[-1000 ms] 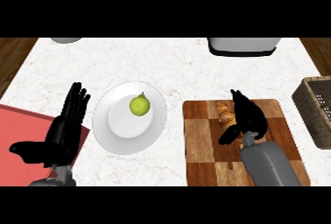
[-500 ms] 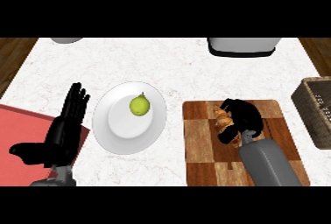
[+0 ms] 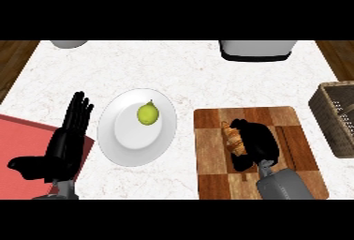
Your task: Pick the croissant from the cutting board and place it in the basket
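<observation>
Right hand [image 3: 257, 140]: over the middle of the cutting board [image 3: 214, 178], fingers and thumb curled round the croissant [image 3: 233, 139], grasping it.
Croissant: on the board's middle, showing at the hand's left side, partly hidden by it; whether it is lifted, I cannot tell.
Basket [image 3: 339, 117]: at the right edge of the worktop [image 3: 187, 75], apart from the board.
Left hand [image 3: 66, 140]: released and resting at the left, fingers up, partly over a red mat [image 3: 17, 140].
Plate [image 3: 131, 140]: between the left hand and the board, with a green fruit [image 3: 147, 114] on it.
</observation>
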Robot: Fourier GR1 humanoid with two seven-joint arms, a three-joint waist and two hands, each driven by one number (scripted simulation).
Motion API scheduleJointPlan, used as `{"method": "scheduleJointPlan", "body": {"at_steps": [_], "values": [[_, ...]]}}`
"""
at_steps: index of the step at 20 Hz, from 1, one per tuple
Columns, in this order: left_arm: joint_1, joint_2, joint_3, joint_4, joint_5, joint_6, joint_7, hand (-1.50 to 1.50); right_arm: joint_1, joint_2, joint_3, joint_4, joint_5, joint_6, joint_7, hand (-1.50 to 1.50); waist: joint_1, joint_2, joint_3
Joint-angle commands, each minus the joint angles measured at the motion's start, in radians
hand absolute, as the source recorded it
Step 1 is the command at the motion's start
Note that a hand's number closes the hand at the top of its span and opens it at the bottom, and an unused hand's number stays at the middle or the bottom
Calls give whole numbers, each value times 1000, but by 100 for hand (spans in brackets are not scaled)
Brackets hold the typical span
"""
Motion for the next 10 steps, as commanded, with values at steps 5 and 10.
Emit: {"method": "scheduleJointPlan", "body": {"at_steps": [5,10], "values": [[-22,-10,0,-3,-16,20,16,0,381,-198,171,-336,43,-79,-226,150,-10,8,6],[52,-3,26,18,20,-16,-51,0,535,-238,159,-643,-7,-130,-232,150,-11,7,5]]}}
